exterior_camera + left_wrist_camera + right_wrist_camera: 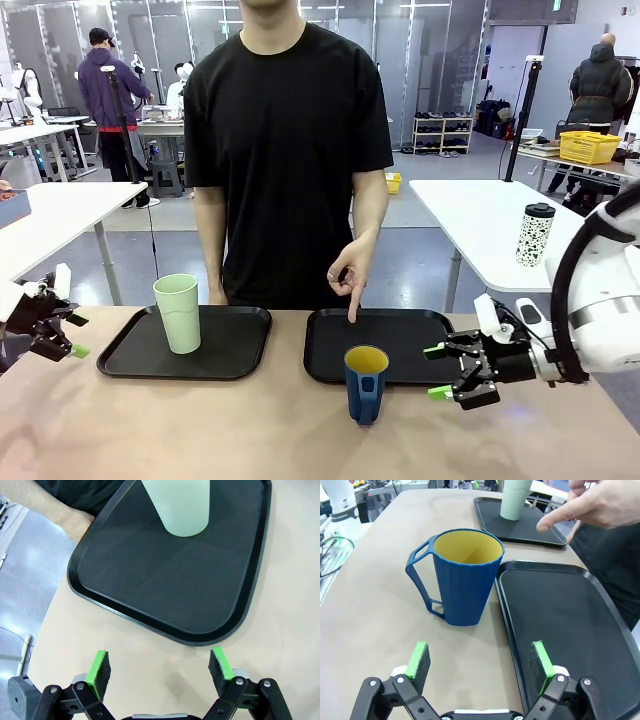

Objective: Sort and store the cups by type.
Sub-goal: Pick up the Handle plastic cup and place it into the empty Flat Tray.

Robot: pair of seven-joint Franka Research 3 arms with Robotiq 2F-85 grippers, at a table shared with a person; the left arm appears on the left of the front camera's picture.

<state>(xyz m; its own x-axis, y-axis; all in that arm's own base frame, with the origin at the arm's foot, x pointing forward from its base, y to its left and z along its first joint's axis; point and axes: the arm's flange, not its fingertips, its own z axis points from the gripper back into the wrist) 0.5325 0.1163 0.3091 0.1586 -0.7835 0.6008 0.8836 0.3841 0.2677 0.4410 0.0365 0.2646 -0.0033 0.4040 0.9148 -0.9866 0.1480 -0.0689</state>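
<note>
**Put the blue cup on the tray the finger points at**

Start at the left. Your left tool sits low over the counter, beside the left tray. Its jaws are wide open and it holds nothing. The green cup already stands upright on that tray, so leave it alone.

Now look at the middle. The blue cup stands upright on the counter, just in front of the right tray and touching its near edge or very close to it. The person's hand points a finger down at that tray.

Your right tool is close beside the blue cup, wide open and holding nothing. I think the cup goes there next. Close your jaws around the cup's body, not the thin handle. Lift it straight up over the tray's rim, and set it down away from the finger.
</note>
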